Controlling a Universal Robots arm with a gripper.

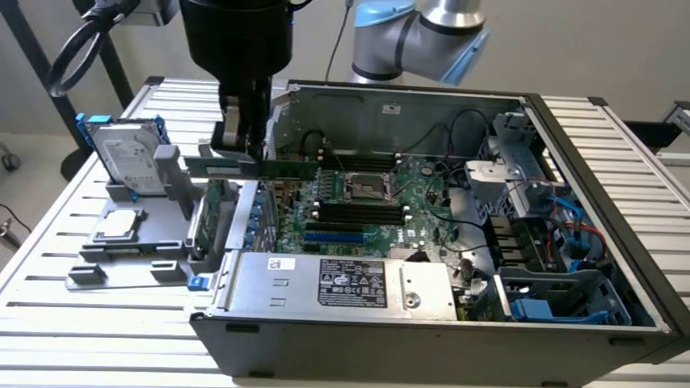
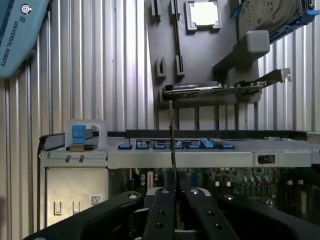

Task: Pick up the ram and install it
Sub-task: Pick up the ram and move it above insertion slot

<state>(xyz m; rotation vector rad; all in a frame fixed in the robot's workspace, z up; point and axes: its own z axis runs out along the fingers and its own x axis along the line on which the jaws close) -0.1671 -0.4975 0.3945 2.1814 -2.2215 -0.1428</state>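
- My tool [image 1: 239, 152] is closed on the ram [image 1: 283, 168], pinching it near its middle. The stick hangs level in the air, above the side of the open computer case [image 1: 377, 335] on the exterior view's left, and sits in no slot.
- From the wrist, the ram [image 2: 172, 145] shows edge-on as a thin dark line running out from between my fingers [image 2: 161, 215].
- I judge the step in hand to be carrying the stick over to the black memory slots [image 1: 361, 212] on the green board.
- To do it well, I should keep the stick level and parallel to the slots and lift it clear of the case wall. The grip needs to stay firm, because a loose hold could let either end sag or twist.
- The hard drive [image 1: 129, 153] stands well apart in its grey holder [image 1: 140, 267] on the desk [image 1: 65, 323], out of my way.
- Hard to make out: the notch on the stick's lower edge, whether the slot latches stand open, and which slots are free.
- My tool's own body hides how deep the stick sits between the fingers.
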